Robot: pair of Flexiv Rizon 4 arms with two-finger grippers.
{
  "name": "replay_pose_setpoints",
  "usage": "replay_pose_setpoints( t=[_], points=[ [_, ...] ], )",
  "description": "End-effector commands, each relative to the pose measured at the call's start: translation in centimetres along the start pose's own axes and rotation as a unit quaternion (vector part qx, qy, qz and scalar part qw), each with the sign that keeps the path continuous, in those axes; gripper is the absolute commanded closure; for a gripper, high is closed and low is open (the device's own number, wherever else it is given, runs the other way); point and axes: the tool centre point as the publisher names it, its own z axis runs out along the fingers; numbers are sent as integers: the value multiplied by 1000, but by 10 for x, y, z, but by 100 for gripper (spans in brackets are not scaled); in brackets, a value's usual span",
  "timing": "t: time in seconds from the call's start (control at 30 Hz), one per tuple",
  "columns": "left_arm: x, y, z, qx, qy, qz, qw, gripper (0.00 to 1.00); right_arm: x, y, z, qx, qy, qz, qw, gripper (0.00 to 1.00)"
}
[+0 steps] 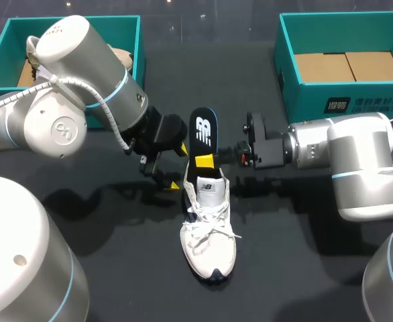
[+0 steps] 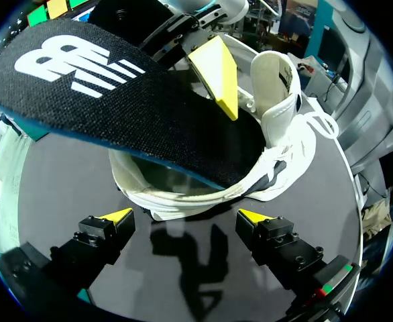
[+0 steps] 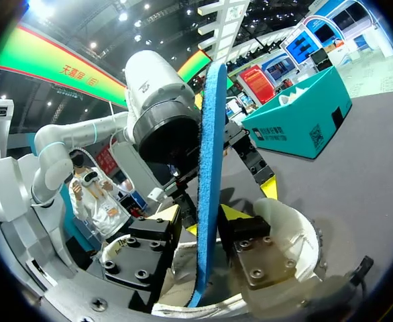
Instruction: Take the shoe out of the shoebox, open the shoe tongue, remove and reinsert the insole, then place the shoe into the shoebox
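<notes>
Fingers of the right gripper [image 3: 206, 216] clamp the insole [image 1: 203, 131], which stands half out of the shoe [image 1: 208, 235] on the table [image 1: 304, 255]. Left gripper [image 2: 184, 216] spread, empty, near the heel. Judgement: insole light, bendy, buckles if pushed; grip low.

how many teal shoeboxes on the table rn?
2. The left shoebox sits at the far left, partly hidden behind the left arm. The right shoebox sits at the far right, with brown cardboard inside. No others visible.
</notes>
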Motion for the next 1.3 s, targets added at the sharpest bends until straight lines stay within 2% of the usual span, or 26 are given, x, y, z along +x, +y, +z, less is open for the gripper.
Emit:
replay_pose_setpoints(
  t=[0.03,0.07,0.37,0.6,0.73,0.8,0.83,0.87,0.93,1.2,1.3],
  points=[
    [0,0,1,-1,0,0,1000,0,-3,1,0,0,2,4,1000,93],
    [0,0,1,-1,0,0,1000,0,-4,1,1,-1,2,7,1000,100],
    [0,0,1,-1,0,0,1000,0,-13,-24,4,-15,10,42,999,100],
    [0,0,1,-1,0,0,1000,0,-3,-41,1,-26,-8,59,998,100],
    [0,0,1,-1,0,0,1000,0,-1,-44,-1,-35,-14,61,997,100],
    [0,0,1,-1,0,0,1000,0,0,-39,-1,-35,-14,54,998,67],
    [0,0,1,-1,0,0,1000,0,1,-36,0,-34,-13,50,998,60],
    [0,0,1,-1,0,0,1000,0,1,-33,1,-32,-12,44,998,56],
    [0,0,1,-1,0,0,1000,0,1,-25,1,-28,-13,33,999,54],
    [0,0,1,-1,0,0,1000,0,-2,0,-2,-15,-14,1,1000,60],
    [0,0,1,-1,0,0,1000,0,-7,3,-3,-12,-14,-1,1000,71]
  ],
)
